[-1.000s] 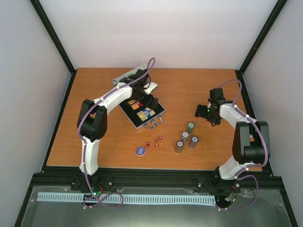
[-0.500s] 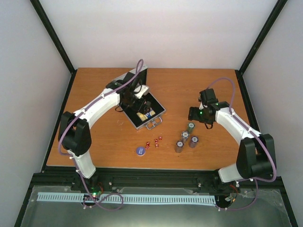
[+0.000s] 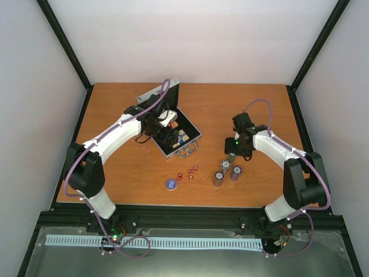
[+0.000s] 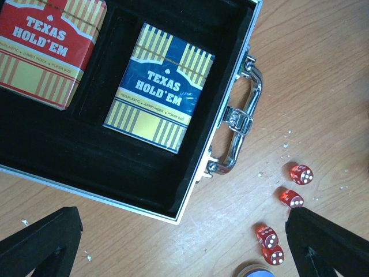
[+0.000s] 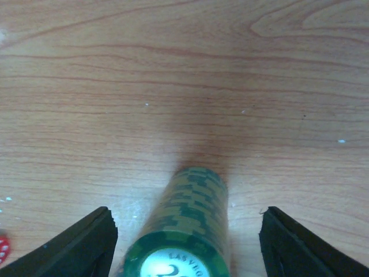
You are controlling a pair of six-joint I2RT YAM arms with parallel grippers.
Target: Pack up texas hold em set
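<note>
The silver case lies open on the table, black-lined, its lid raised behind. In the left wrist view the red card box and the blue-yellow card box lie inside it, with the handle at its front. My left gripper hovers open over the case's left side, holding nothing. Red dice and the blue disc lie on the wood just in front. My right gripper is open around an upright green chip stack, with a gap on both sides.
Three more chip stacks stand just in front of the green one. The dice and the disc lie between the case and the table's near edge. Black frame posts stand at the table's corners.
My left arm has drawn back and moved the gripper left and nearer, toward the left side of the case. My right gripper has moved left and down onto the green chip stack, its jaws narrowing.
</note>
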